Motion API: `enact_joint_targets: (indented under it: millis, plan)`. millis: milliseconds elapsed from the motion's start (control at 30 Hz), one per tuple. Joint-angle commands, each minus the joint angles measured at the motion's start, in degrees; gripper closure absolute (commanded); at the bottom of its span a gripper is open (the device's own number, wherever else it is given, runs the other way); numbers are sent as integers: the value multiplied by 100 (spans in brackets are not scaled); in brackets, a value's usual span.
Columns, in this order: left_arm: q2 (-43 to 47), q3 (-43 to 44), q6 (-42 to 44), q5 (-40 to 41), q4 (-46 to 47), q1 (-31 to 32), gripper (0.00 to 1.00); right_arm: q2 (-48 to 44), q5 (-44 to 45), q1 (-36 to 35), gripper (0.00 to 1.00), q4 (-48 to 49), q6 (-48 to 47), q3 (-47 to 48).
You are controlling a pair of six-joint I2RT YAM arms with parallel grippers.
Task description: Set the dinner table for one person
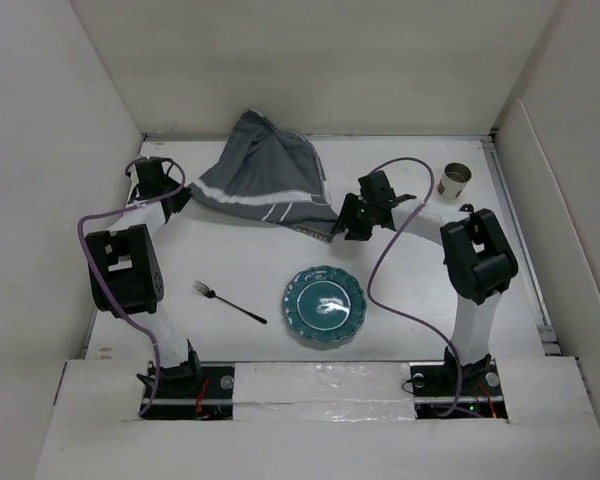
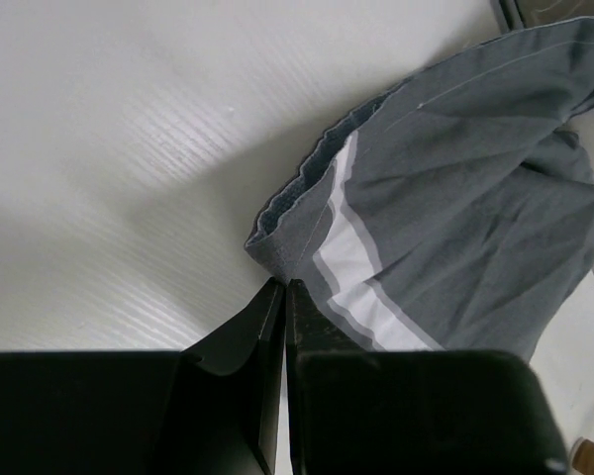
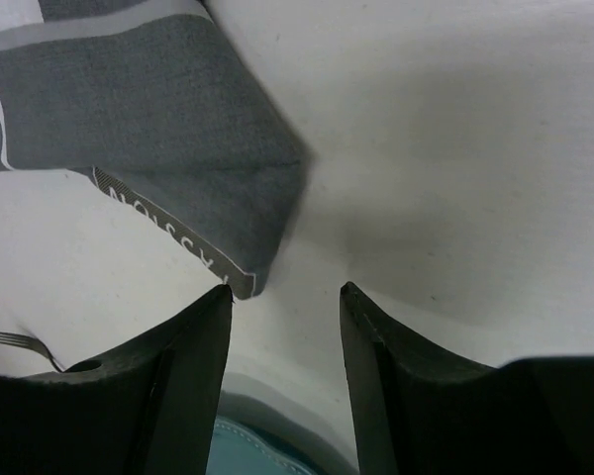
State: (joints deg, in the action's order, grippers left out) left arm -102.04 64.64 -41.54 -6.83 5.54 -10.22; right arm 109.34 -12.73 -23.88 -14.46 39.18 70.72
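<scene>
The dark grey striped placemat (image 1: 263, 178) lies crumpled at the back middle of the white dinner table (image 1: 230, 255). My left gripper (image 1: 180, 200) is at its left corner. In the left wrist view the gripper (image 2: 283, 282) is shut, with the bunched placemat corner (image 2: 277, 247) pinched at its tips. My right gripper (image 1: 342, 228) is at the placemat's right corner. In the right wrist view it (image 3: 285, 289) is open and empty, and the cloth corner (image 3: 243, 277) touches its left fingertip. The teal plate (image 1: 325, 305) sits near the front middle, with a black fork (image 1: 228, 302) to its left.
A small cup (image 1: 454, 181) stands at the back right. White walls close in the table on the left, back and right. The plate's rim (image 3: 247, 455) and the fork's tines (image 3: 20, 344) show low in the right wrist view.
</scene>
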Motion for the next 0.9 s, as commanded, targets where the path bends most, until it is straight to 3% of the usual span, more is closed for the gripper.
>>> enact_joint_targets:
  millis: [0,167,267,300,333,533,733,867]
  plan:
    - [299,268,102,-152,43,-7,100,254,-159,-187,47,373,239,267]
    - [299,347,6,-301,79,-7,100,640,-300,-240,56,400,494,451]
    - [360,400,-47,-363,96,-7,100,694,-116,-240,81,339,608,566]
    - [386,417,-65,-380,70,-7,100,598,-11,-240,95,321,626,583]
    - [447,452,-82,-407,61,-7,100,519,225,-240,100,303,626,601]
    - [965,1067,-188,-811,53,46,100,-551,1463,-126,100,-372,-23,1240]
    - [1519,2078,-319,-837,-159,231,100,-1852,3080,-187,100,-988,-1262,2006]
    - [1863,2622,-504,-820,-185,231,100,-2389,3689,-187,100,-1173,-2035,2656]
